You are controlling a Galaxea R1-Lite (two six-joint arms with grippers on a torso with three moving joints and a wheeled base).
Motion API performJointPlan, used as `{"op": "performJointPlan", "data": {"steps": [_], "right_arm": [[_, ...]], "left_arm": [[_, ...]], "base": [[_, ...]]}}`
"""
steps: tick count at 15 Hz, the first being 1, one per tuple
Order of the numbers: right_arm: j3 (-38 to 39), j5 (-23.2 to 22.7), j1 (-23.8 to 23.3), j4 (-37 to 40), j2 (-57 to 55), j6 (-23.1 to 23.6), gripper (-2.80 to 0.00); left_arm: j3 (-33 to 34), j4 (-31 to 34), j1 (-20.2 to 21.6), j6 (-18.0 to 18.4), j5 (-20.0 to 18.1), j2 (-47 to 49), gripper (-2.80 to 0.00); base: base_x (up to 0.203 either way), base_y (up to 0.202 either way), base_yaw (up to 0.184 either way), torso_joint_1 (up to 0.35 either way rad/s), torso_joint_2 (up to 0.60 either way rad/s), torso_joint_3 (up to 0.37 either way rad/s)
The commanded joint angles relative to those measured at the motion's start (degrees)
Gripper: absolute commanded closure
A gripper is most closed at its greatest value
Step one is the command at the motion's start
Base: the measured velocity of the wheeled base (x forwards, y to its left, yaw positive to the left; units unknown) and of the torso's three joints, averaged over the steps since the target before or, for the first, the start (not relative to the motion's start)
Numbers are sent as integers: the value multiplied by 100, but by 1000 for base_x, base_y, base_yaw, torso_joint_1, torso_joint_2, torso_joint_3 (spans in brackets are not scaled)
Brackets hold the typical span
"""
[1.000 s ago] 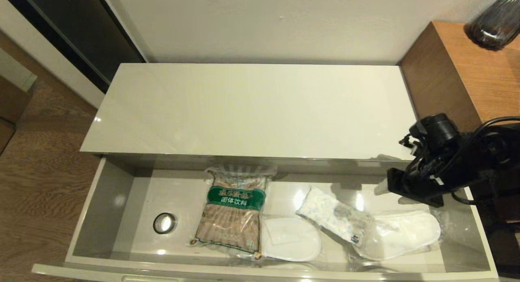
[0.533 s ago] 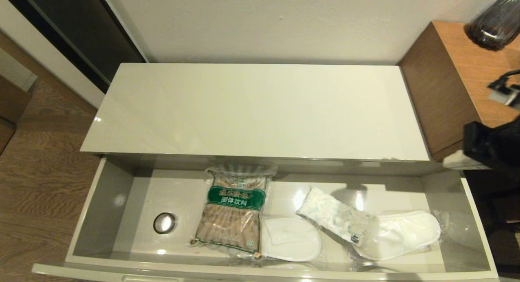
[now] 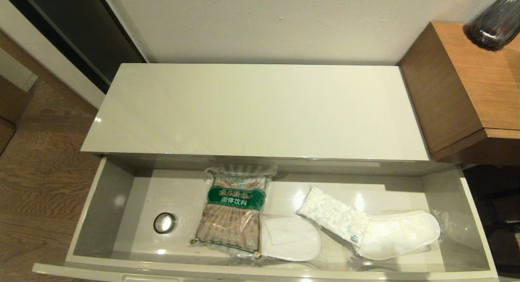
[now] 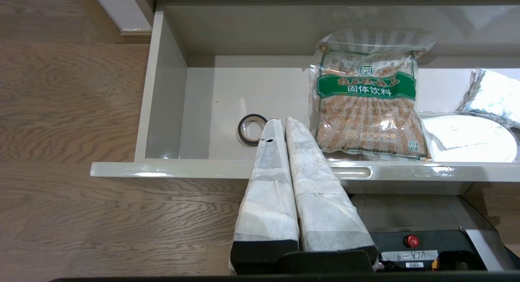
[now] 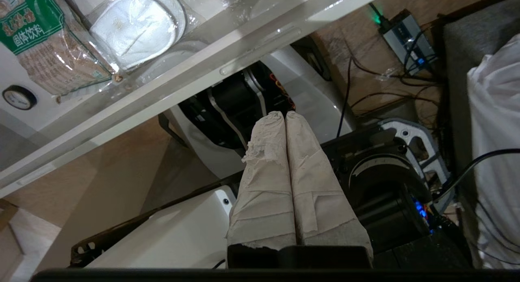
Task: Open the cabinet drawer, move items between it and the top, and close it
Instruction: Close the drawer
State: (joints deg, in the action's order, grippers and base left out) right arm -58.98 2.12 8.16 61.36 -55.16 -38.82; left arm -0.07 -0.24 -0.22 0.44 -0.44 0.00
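Observation:
The cabinet drawer stands pulled out below the bare cream top. Inside it, the white tissue pack lies tilted across the plastic-sealed slippers, with the other slipper beside the brown packet. Neither arm shows in the head view. My left gripper is shut and empty, just in front of the drawer front, pointing towards the tape roll. My right gripper is shut and empty, low in front of the drawer front, over the robot's base.
A brown packet with a green band and a small black tape roll lie in the drawer's left half. A taller orange-brown wooden surface with a dark vase stands to the right. Wood floor lies on the left.
The right arm has drawn back from above the drawer's right end, moving right and out of the head view. The things in the drawer have not moved.

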Motion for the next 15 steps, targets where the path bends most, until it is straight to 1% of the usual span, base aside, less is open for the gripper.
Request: {"op": "performJointPlan", "data": {"steps": [1,2,3,5,7,8,10,13,15], "right_arm": [[142,-45,19,52,295,-20,0],[157,-42,19,52,307,-18,0],[364,-28,19,45,414,4,0],[976,0,19,15,785,215,0],[1116,14,18,-83,776,262,0],[1358,15,13,-315,672,244,0],[1703,25,11,-1113,212,165,0],[1907,32,12,-2021,-710,-21,0],[2021,28,16,-2705,-1536,-190,0]], "left_arm": [[-1,-2,4,0,0,0,0],[-1,-2,4,0,0,0,0],[-1,6,4,9,0,0,0],[-1,7,4,9,-9,9,0],[-1,7,4,0,0,0,0],[-1,-2,4,0,0,0,0],[-1,-2,4,0,0,6,0],[1,-2,4,0,0,8,0],[-1,-2,4,0,0,0,0]], "base": [[0,0,0,0,0,0],[0,0,0,0,0,0],[0,0,0,0,0,0],[0,0,0,0,0,0],[0,0,0,0,0,0],[0,0,0,0,0,0],[0,0,0,0,0,0],[0,0,0,0,0,0],[0,0,0,0,0,0]]}}
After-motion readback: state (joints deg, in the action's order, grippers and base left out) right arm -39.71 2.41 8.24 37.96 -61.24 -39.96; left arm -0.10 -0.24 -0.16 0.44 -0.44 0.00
